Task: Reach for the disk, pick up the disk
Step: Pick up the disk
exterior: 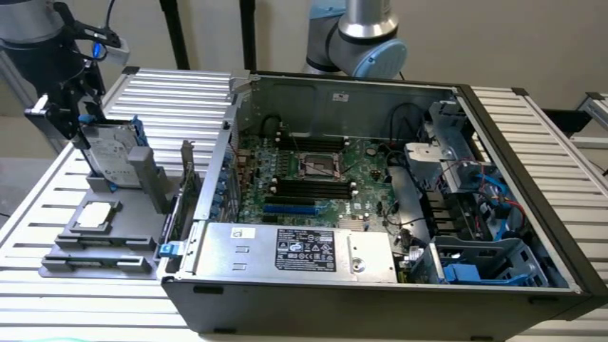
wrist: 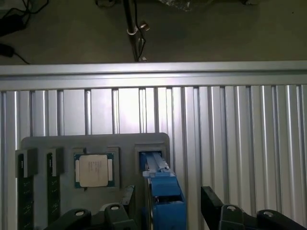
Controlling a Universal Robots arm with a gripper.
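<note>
Now the black gripper (wrist: 169, 200) is open, one jaw on each side of the silver-grey hard disk in its blue plastic frame (wrist: 160, 184), upright in a grey plastic holder (wrist: 96, 143). Centre it well, so both jaws meet the flat faces together.

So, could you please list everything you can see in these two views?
table: one, silver slats, under everything
case: one, black, open, mid-table
motherboard: one, green, inside the case
power supply: one, silver, inside the case, nearest the exterior camera
drive cage: one, blue-grey, case corner at the exterior view's right
tray: one, grey, beside the case at the exterior view's left
disk: one, silver in a blue frame, upright in the tray
chip: one, silver, flat in the tray beside the disk
arms: two, silver-grey, one behind the case, one above the tray
jaws: one pair, black, open, either side of the disk's top
</note>
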